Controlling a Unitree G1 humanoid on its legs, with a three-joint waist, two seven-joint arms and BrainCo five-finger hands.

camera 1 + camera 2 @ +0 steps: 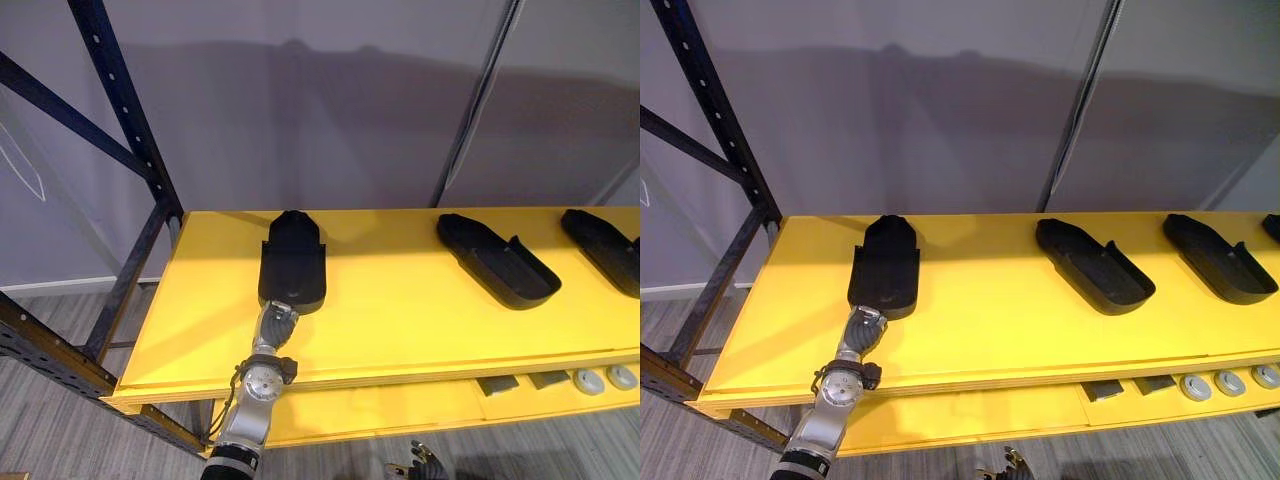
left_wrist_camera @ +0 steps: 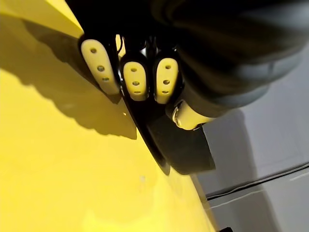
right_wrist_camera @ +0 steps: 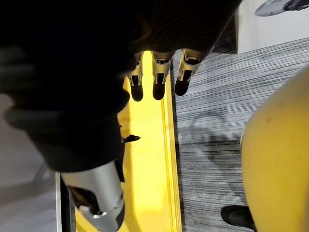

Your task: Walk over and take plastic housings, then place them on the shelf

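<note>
Fingers (image 2: pixel 136 79) of the left hand (image 1: pixel 276 325) grip a plastic housing (image 1: pixel 293 262) on the shelf (image 1: pixel 400 310).

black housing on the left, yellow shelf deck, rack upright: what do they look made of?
black housing: probably moulded plastic, matt; thin-walled hollow shell with rounded edges, almost no glare.
yellow shelf deck: looks like painted wood board, satin; the front edge seems layered, though I can't be sure.
rack upright: painted metal, dark blue; a row of punched holes runs along it.
</note>
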